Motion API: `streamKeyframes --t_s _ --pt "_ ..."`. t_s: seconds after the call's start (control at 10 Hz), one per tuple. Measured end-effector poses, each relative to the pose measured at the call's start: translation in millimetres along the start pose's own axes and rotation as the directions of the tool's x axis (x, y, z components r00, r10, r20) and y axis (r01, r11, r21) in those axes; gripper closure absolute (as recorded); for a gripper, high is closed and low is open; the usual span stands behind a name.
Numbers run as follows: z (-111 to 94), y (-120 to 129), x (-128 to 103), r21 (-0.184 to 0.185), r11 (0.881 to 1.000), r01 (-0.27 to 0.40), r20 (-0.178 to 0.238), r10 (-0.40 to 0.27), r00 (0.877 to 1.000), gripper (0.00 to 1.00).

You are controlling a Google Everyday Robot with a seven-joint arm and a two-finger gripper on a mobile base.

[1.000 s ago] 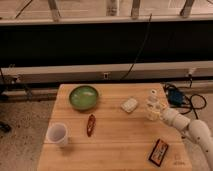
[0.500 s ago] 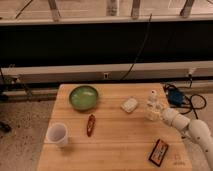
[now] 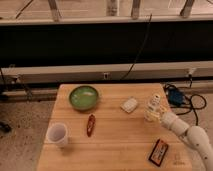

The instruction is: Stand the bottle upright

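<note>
Nearest me: a flat orange-red packet (image 3: pixel 160 151) with black edging is lying at the front right of the wooden table (image 3: pixel 115 145), and a white cup (image 3: pixel 57 134) is standing at the front left. My arm is reaching in from the right corner.

My gripper (image 3: pixel 157 114) is sitting at the table's right edge, right against the bottle (image 3: pixel 153 107). Cannot tell whether my fingers are clamping it or only resting beside it; they are merging with the clear plastic.

The bottle is looking upright or close to it, white cap on top, pale tint low down. I am judging it light, thin-walled and easy to tip: little liquid, so not much weight to steady the base. The smooth plastic is likely slippery and would dent under a hard squeeze. Best hold is around the mid-body, below the shoulder, with moderate pressure; any letting go wants to be slow and level.

Mid-table: a small red object (image 3: pixel 90 124), then a flat white pad (image 3: pixel 129 104) just left of the bottle.

Farther back: a green bowl (image 3: pixel 83 96).
</note>
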Motion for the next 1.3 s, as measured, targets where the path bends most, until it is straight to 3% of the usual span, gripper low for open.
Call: streamKeyframes --t_s 0.2,0.4,0.6,0.9,1.1,1.3 --pt "-13 14 12 0.042 0.999 -0.027 0.042 0.026 0.999 0.20" --pt "-12 17 11 0.041 0.999 -0.025 0.044 0.023 0.999 0.20" --pt "-28 17 18 0.090 0.995 -0.034 0.080 0.027 0.996 0.20" --pt "-32 21 16 0.096 0.995 -0.019 0.102 0.009 0.995 0.20" --pt "-32 22 14 0.078 0.997 0.006 0.100 -0.014 0.995 0.20" --pt "-28 16 19 0.091 0.996 -0.017 0.097 0.008 0.995 0.20"
